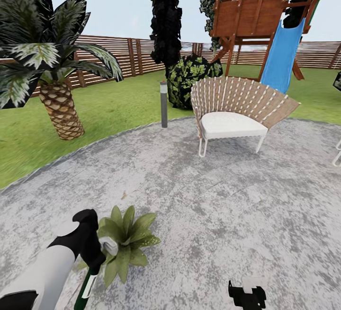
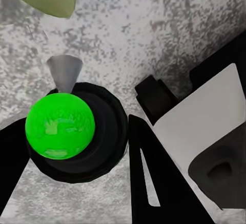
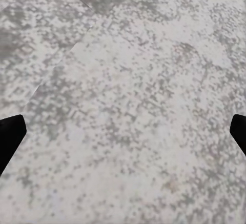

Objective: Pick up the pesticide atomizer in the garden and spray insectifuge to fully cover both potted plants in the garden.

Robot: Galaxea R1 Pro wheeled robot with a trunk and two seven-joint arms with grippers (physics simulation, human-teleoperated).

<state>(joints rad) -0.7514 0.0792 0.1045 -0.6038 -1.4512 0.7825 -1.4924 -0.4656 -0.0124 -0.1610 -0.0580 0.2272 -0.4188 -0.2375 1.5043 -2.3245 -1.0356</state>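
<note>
A round grey mottled stone patio lies within green lawn and brown slatted fence. The left gripper clasps the slim dark green atomizer beside a speckled green rosette plant; the right gripper hangs spread above bare stone

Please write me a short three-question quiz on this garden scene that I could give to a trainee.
1. True or false: the left gripper holds the pesticide atomizer beside the potted plant.
2. Which surface does the potted plant stand on? A) the lawn B) the stone patio C) the chair's cushion
3. Fill in: in the right wrist view, the right gripper has its fingertips at the picture's two edges, so it is ____.

Key: 1 true; 2 B; 3 open.
</note>
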